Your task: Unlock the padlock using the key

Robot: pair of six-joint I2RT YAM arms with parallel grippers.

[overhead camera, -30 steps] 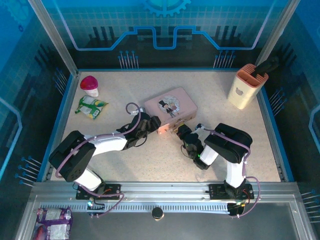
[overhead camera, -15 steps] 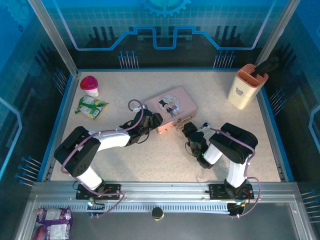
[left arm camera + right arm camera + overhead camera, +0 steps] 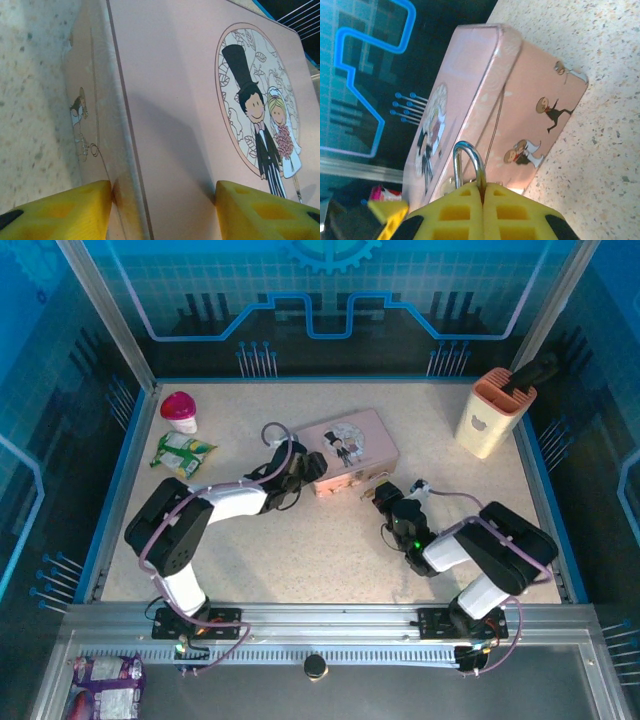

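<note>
Pinching padlock's (image 3: 456, 167) thin silver shackle between clenched right fingers (image 3: 512, 205), body hidden; left fingers (image 3: 65, 212) straddling smooth pink tin (image 3: 520, 100), grip unclear.

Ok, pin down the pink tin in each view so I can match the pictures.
Top external: pink tin mid-table, slightly angled.
Left wrist: close up, side wall on the left, lid on the right.
Right wrist: upper centre, tilted, behind the padlock.
Shared landmark: the bride-and-groom picture on the lid.
</note>
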